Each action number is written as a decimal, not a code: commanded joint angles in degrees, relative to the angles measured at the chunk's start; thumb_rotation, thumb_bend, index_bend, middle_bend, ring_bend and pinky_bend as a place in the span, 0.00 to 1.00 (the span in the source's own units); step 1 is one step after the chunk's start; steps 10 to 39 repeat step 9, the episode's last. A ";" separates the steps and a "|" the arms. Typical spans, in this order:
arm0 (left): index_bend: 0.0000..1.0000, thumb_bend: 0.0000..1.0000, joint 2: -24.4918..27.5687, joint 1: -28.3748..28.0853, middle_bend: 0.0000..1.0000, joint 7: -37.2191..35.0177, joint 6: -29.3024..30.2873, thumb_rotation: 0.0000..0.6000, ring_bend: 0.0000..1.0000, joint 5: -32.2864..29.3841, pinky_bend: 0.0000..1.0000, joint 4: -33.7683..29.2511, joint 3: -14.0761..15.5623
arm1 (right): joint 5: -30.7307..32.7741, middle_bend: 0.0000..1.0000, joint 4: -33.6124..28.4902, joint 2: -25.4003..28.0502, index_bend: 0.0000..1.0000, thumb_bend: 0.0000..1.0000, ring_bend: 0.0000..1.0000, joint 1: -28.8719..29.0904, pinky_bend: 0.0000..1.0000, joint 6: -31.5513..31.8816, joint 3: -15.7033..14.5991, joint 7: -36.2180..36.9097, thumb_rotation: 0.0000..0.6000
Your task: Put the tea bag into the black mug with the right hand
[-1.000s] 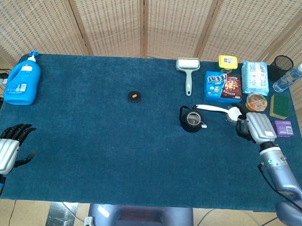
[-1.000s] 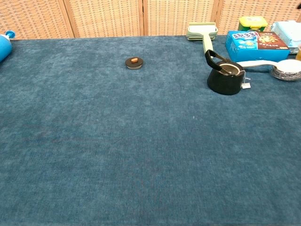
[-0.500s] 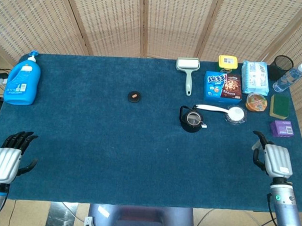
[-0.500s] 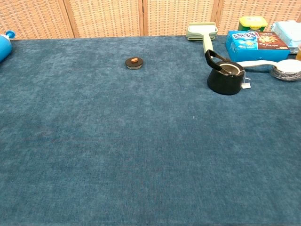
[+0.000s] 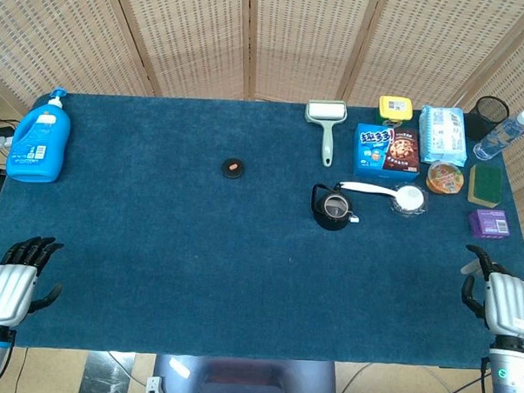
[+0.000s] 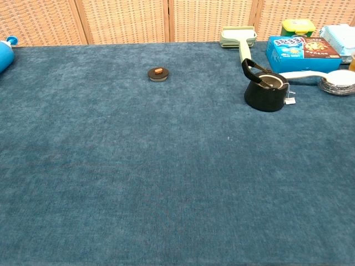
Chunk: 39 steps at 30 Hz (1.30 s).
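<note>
Blue cloth covered the desk (image 5: 155,244), where the black mug (image 6: 265,91) stood right of centre with the tea bag (image 5: 335,206) apparently inside, its tag (image 6: 290,101) hanging over the rim. The right hand (image 5: 504,300) hovered empty, fingers apart, at the desk's near right corner, well apart from the mug; the task looked done.

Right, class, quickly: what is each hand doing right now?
Left hand: open, holding nothing.
Right hand: open, holding nothing.
</note>
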 commanded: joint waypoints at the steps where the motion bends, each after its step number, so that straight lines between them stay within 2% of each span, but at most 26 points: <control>1: 0.21 0.31 0.58 -0.11 0.18 0.91 -0.29 1.00 0.13 -0.34 0.14 -1.17 -0.25 | -0.89 0.44 0.42 -0.11 0.22 0.68 0.45 -0.74 0.53 0.70 0.53 1.05 1.00; 9: 0.21 0.31 1.26 0.06 0.18 1.62 -0.29 1.00 0.13 -1.22 0.14 -2.46 -0.93 | -2.30 0.44 1.90 -0.94 0.24 0.68 0.45 -1.40 0.53 1.09 2.15 2.47 1.00; 39: 0.21 0.31 1.26 0.06 0.18 1.62 -0.29 1.00 0.13 -1.22 0.14 -2.46 -0.93 | -2.30 0.44 1.90 -0.94 0.24 0.68 0.45 -1.40 0.53 1.09 2.15 2.47 1.00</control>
